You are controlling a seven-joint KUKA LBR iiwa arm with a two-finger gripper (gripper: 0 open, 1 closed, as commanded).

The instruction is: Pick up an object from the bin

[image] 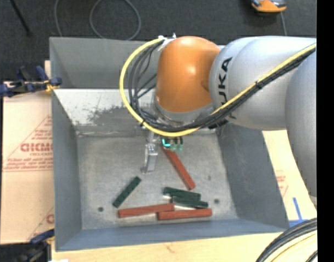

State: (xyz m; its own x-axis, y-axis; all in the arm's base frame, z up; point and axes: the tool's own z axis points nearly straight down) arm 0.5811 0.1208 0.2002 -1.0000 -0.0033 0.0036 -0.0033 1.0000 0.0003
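Observation:
My gripper [150,161] hangs low over the back middle of the bin floor, under the arm's orange cover. A red flat stick [181,171] lies slanted just to its right, with its upper end up against the gripper's underside. Whether it is gripped I cannot tell. A dark green stick [126,191] lies slanted on the floor in front of the gripper and a little to the left, apart from it.
Toward the front wall lie two red sticks [146,210] [184,214] end to end. Two dark green sticks [184,196] rest stacked just behind them, over a small white piece [175,203]. The arm and its cables cover the bin's back right.

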